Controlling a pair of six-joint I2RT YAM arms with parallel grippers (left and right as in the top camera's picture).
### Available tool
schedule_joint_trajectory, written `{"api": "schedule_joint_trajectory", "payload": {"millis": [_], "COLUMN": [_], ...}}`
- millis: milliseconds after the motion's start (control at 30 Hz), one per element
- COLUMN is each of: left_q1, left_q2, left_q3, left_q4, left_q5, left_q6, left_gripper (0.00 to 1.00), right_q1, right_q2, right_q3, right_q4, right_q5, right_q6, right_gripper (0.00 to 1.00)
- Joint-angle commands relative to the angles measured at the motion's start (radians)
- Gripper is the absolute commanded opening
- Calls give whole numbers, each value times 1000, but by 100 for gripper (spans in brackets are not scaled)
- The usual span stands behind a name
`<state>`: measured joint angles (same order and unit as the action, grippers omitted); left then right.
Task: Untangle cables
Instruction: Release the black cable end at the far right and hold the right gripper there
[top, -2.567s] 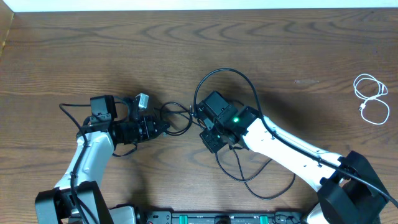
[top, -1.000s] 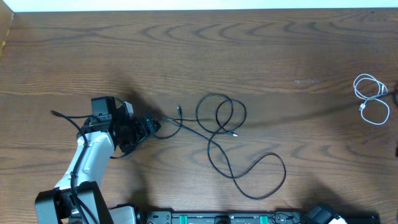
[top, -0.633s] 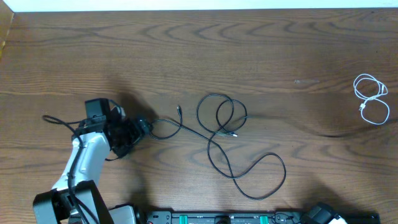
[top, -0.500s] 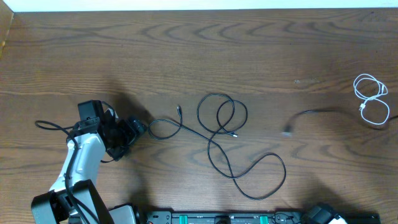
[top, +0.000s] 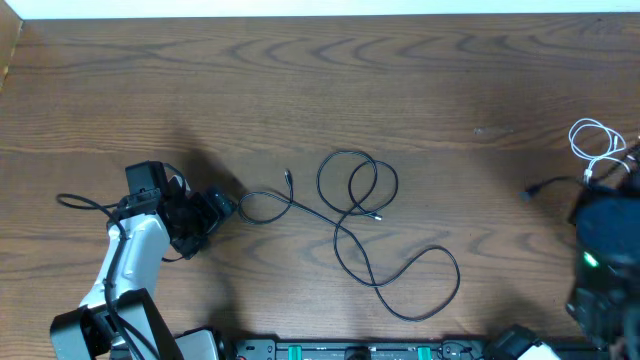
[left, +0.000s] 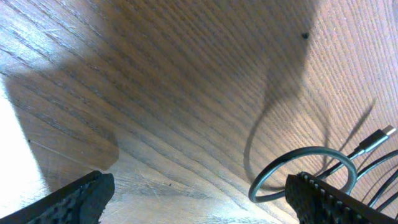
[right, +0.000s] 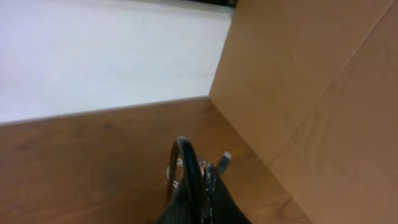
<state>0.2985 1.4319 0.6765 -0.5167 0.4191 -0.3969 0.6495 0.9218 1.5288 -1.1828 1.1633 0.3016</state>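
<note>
Black cable (top: 345, 153) loops thinly across grained wooden table (top: 300, 80).

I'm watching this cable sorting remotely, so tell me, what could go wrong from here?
1. The right gripper pinches a black cable close to the white cable. If it lets go there, the two might tangle.
2. The looped black cable at the table's centre crosses itself. The open left gripper sits beside one end of it, so a pull from there could tighten a knot.
</note>
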Motion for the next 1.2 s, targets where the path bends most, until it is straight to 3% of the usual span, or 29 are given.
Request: {"api": "schedule_joint_trajectory", "payload": {"millis": [0,233,667,967,1000,1033,1067,1167], "left_q1": [3,3,3,3,3,3,3,3], "left_q2": [6,6,6,6,6,6,6,6], "left_q3": [-8,-8,-8,-8,-8,-8,-8,-8], "left_q4": [-2,-2,-2,-2,-2,-2,-2,-2], "left_q5": [-8,-8,0,0,0,0,0,0], "left_q6": [-9,-9,-9,-9,-9,-9,-9,-9], "left_gripper": [93,93,94,93,94,94,93,93], "right_q1": [-83,-336,-984,-1170,-1177,-1184,-1188,-1186], "right_q2": [22,81,361,576,593,615,636,686], "right_q3": [3,2,2,-1,-1,-1,-1,-1], "right_q4": [-29,-48,-45,-134,-142,-150,-158,-161], "right_q5": [-85,-336,-946,-1036,-1036,-1040,-1043,-1059], "right_q6": [50,25,-40,159,174,185,184,183], "right_gripper": [1,1,1,2,12,66,99,99]}}
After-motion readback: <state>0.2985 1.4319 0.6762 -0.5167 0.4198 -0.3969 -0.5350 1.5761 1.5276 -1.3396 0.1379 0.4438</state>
